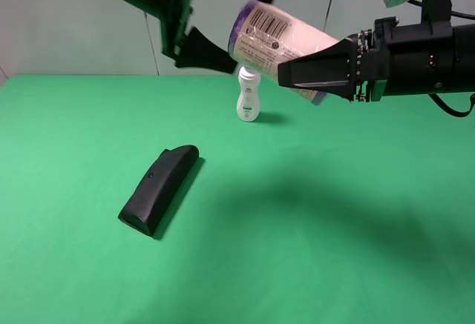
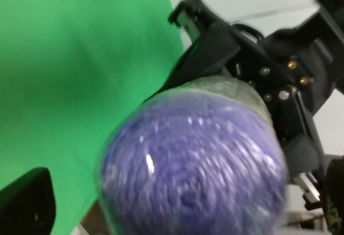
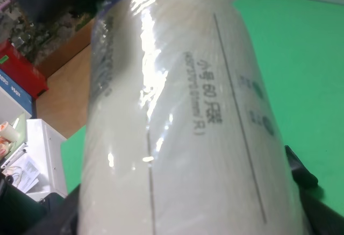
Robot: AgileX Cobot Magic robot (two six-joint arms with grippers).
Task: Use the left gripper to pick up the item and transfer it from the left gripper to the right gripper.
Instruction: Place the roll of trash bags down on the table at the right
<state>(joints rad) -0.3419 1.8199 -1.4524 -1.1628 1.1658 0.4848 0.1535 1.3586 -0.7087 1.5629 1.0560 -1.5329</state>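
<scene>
The item [image 1: 276,36], a fat cream-labelled roll with a barcode and purple ends, hangs tilted in the air above the green table. My right gripper [image 1: 293,61] is shut on its right end, and the roll fills the right wrist view [image 3: 177,122]. My left gripper [image 1: 250,31] is open, its two fingers straddling the roll's left purple end. In the left wrist view, the purple end [image 2: 199,165] is close and blurred. One left finger [image 2: 27,203] stands apart from it, and the right gripper's black body [image 2: 242,57] sits behind.
A slim white bottle [image 1: 249,98] stands upright on the green table [image 1: 334,227], below the roll. A long black wedge-shaped case [image 1: 159,188] lies at the left centre. Boxes and clutter [image 3: 21,79] lie beyond the table's edge.
</scene>
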